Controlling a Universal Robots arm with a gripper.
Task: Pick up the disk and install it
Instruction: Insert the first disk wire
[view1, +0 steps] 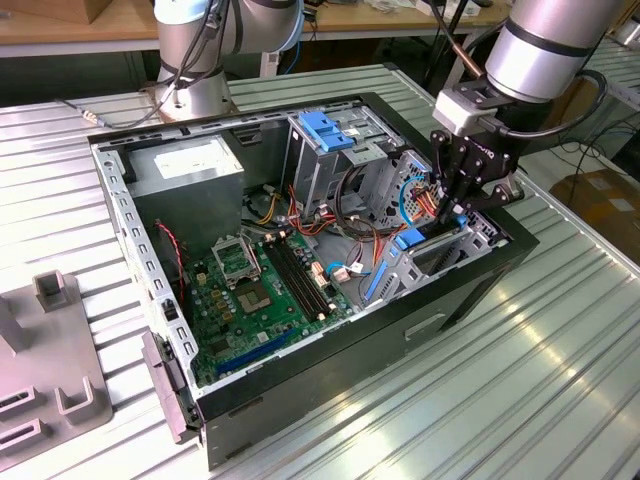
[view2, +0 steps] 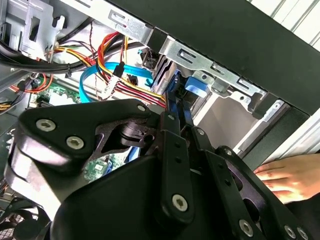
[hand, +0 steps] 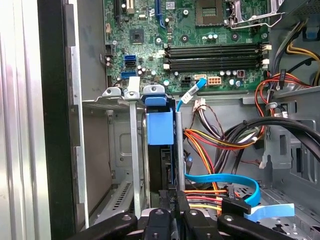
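The claw is closed on the disk, holding it on edge so its blue rails line up with the narrow metal bay at the front corner of the open computer case, where it sits partly slotted in.

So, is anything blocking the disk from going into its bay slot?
Nothing visible. The disk stands on edge between the drive bay's metal rails, with the gripper jaws closed on its end. The blue data cable and coloured power wires lie beside the slot, not across it. A hand rests outside the case.
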